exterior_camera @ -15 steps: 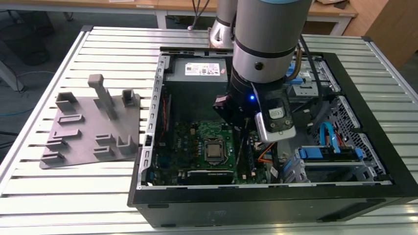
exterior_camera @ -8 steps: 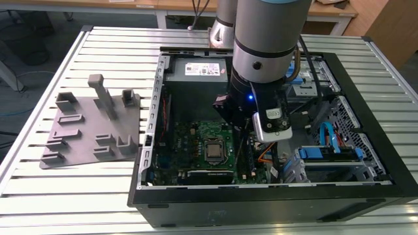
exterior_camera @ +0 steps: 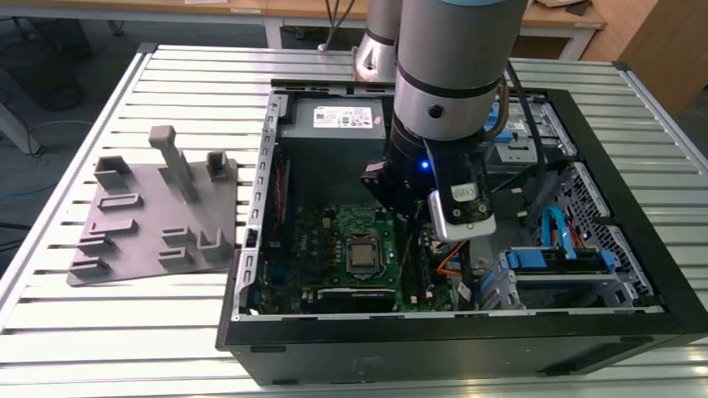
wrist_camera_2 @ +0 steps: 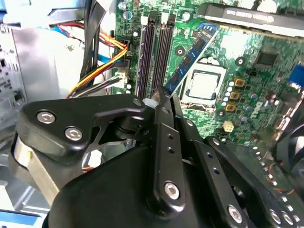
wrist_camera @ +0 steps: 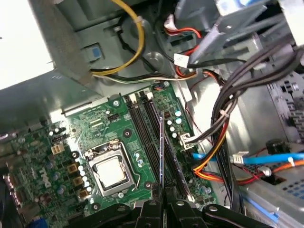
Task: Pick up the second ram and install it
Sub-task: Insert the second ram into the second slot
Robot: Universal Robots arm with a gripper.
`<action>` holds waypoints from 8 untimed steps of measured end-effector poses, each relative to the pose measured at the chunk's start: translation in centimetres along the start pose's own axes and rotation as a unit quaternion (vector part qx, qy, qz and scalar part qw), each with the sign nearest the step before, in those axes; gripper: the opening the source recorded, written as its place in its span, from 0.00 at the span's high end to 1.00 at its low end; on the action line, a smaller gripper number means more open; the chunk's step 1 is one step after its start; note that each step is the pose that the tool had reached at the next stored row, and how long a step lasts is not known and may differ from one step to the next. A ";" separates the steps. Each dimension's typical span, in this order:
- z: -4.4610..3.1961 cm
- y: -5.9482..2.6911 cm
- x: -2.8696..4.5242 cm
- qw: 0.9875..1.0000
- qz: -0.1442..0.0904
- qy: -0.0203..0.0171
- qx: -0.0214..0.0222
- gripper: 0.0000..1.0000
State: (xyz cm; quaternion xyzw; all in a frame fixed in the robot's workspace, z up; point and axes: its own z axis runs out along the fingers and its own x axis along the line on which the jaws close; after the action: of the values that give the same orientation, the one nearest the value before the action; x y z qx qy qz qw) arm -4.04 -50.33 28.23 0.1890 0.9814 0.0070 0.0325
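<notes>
1. Fingers. The gripper (wrist_camera_2: 162, 99) has its two black fingers (wrist_camera_2: 167, 142) drawn narrow, clamped on one short end of the ram (wrist_camera_2: 191, 58). No gap shows between the pads and the strip.

2. Held part. In the second wrist view the ram projects from the fingertips as a blue-green strip, tilted and crossing the line of the memory slots (wrist_camera_2: 154, 52) toward the processor socket (wrist_camera_2: 204, 86). In the first wrist view the gripper (wrist_camera: 164, 202) presents the ram (wrist_camera: 162, 152) edge-on, as a thin line running along the memory slots (wrist_camera: 142, 128) and beside the processor socket (wrist_camera: 110, 172). The strip is held above the motherboard (wrist_camera: 42, 142) and is not seated in a slot.

3. Arm. In the exterior view the arm (exterior_camera: 448, 75) descends nearly vertically into the open computer case (exterior_camera: 619, 191), with the wrist over the motherboard's edge nearest the drive bays.

4. Surroundings. The case lies on its side on a slatted table (exterior_camera: 66, 332). A grey tray (exterior_camera: 144, 240) with upright posts lies on the table just beside the case wall on the exterior view's left.
</notes>
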 end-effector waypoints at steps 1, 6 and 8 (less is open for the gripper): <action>0.01 0.00 0.00 1.000 -0.009 0.000 -0.001 0.86; 0.05 0.00 0.00 0.998 -0.055 0.001 -0.003 0.86; 0.07 -0.01 0.00 0.997 -0.073 0.002 -0.005 0.86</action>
State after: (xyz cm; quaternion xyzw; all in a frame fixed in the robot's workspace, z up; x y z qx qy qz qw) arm -4.04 -50.34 28.17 0.1171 0.9926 0.0095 0.0319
